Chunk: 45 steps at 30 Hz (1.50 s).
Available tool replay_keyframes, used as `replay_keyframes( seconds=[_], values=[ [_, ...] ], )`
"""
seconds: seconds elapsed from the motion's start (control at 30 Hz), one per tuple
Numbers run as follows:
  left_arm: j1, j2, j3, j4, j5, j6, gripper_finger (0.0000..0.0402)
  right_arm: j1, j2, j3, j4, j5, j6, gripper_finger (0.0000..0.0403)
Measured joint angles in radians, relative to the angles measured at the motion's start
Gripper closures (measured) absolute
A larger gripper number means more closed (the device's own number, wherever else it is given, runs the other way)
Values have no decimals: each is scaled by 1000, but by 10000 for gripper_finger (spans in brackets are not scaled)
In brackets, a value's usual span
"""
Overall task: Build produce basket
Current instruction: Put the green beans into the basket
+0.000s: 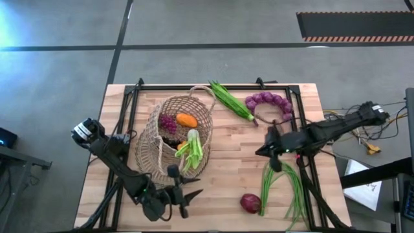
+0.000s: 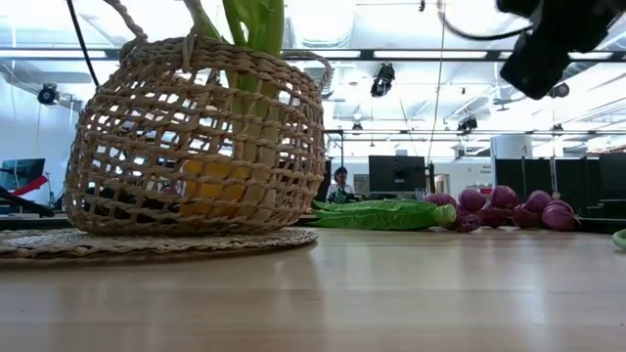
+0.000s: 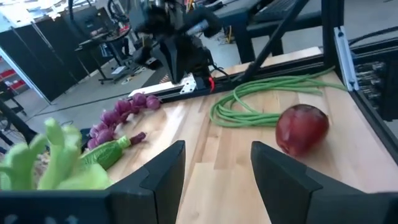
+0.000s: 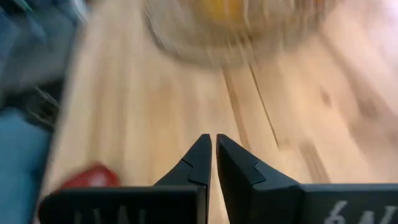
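Note:
The tan wicker basket (image 1: 178, 133) (image 2: 196, 137) stands on a flat woven disc left of the table's middle. It holds a leek (image 1: 191, 150), an orange pepper (image 1: 186, 120) and dark grapes (image 1: 167, 122). Green pods (image 1: 231, 100) and the purple onion string (image 1: 268, 102) lie by the far edge. Green beans (image 1: 281, 184) and a red onion (image 1: 251, 203) lie near the front. My left gripper (image 1: 191, 197) (image 3: 214, 168) is open, near the front edge, level with the table and pointing at the red onion (image 3: 301, 127). My right gripper (image 1: 264, 151) (image 4: 213, 146) is shut, hovering right of the basket.
A black frame rail (image 1: 213, 86) runs round the table top. Bare wood shows between basket and beans (image 1: 233, 162). The right arm (image 3: 174, 31) stands above the beans (image 3: 261, 102) in the left wrist view. Cables and paper lie off the right edge (image 1: 369, 145).

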Motion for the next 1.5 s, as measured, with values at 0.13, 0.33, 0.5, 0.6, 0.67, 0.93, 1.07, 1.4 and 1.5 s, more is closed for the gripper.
replay_keyframes(
  seconds=[0.13, 0.33, 0.5, 0.6, 0.67, 0.93, 1.07, 1.4, 1.5],
  values=[
    [-13, 0, -34, 1, 1, -58, 233, 25, 137, 126, -213, -4, 68, 370],
    [-15, 4, -91, 3, 2, -151, 233, 58, 309, 246, -436, -84, 170, 300],
    [-15, 4, -133, 12, 3, -201, 233, 88, 402, 274, -564, -171, 245, 231],
    [-15, 4, -143, 11, 2, -229, 233, 108, 440, 257, -635, -203, 301, 195],
    [-15, 4, -147, 9, 2, -230, 233, 122, 456, 243, -660, -225, 331, 173],
    [-14, 4, -152, 12, 2, -231, 233, 167, 528, 159, -665, -275, 373, 108],
    [-14, 4, -153, 13, 2, -231, 233, 181, 574, 124, -663, -274, 374, 99],
    [-14, 4, -158, 57, 4, -233, 233, 195, 741, 99, -604, -241, 218, 125],
    [-14, 4, -158, 66, 7, -233, 233, 203, 768, 98, -575, -241, 171, 146]
  ],
)
